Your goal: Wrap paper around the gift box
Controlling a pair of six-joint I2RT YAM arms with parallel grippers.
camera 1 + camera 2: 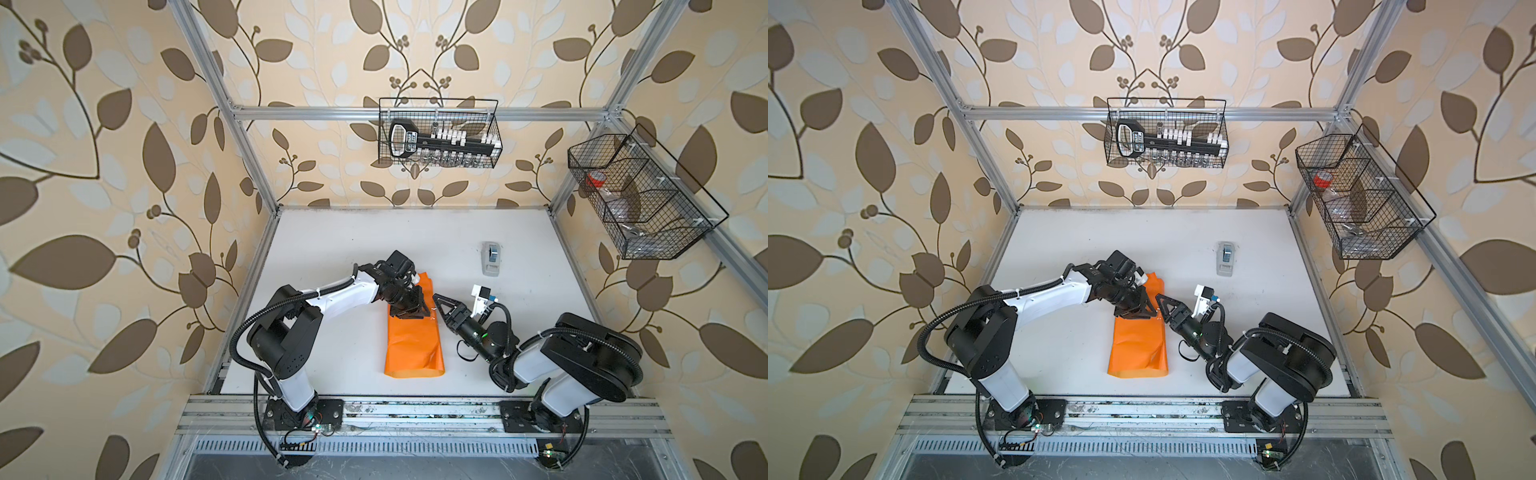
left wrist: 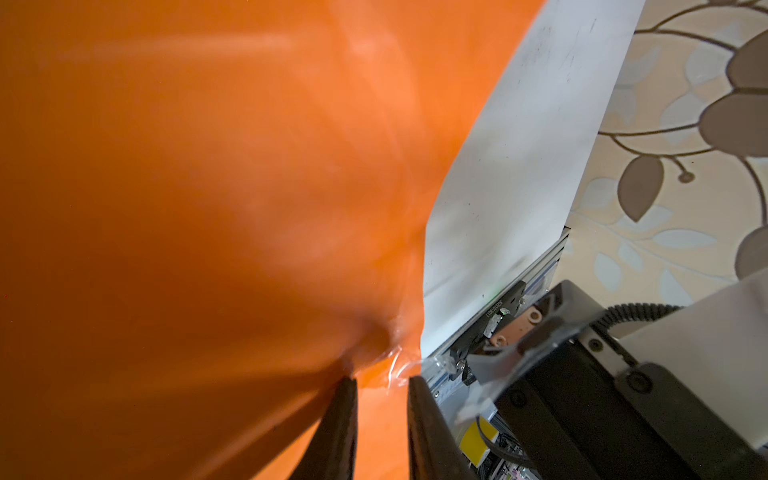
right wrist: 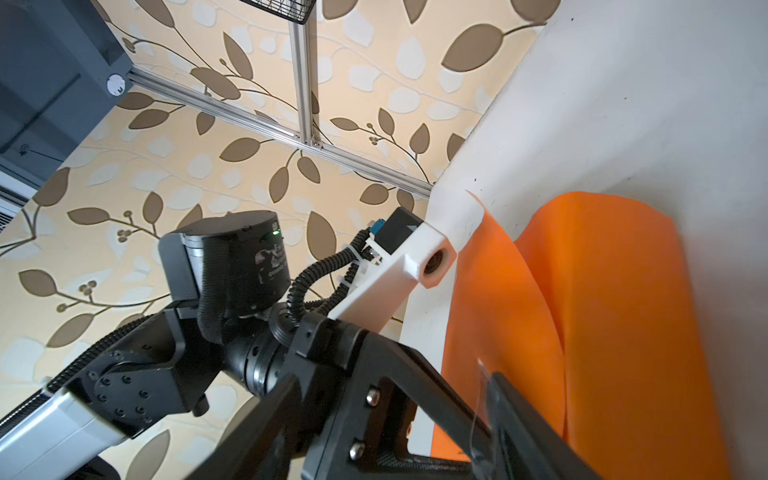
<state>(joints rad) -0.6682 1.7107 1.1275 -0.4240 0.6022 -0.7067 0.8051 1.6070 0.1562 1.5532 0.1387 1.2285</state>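
Observation:
The orange paper [image 1: 413, 349] [image 1: 1138, 353] lies folded over into a long tube on the white table [image 1: 332, 249]. The gift box is hidden. My left gripper [image 1: 419, 313] [image 1: 1144, 313] points down onto the far half of the tube. In the left wrist view its jaws [image 2: 382, 380] stand a little apart, tips against the paper [image 2: 208, 208], where a bit of clear tape [image 2: 399, 365] sits. My right gripper [image 1: 438, 301] [image 1: 1160, 299] is open just right of the left one. In the right wrist view a clear tape strip [image 3: 482, 386] clings to one finger beside the paper [image 3: 623, 311].
A grey-white tape dispenser [image 1: 491, 257] [image 1: 1226, 258] stands on the table behind the right arm. A wire basket [image 1: 438, 133] hangs on the back rail and another wire basket [image 1: 640, 195] on the right frame. The two grippers are very close together.

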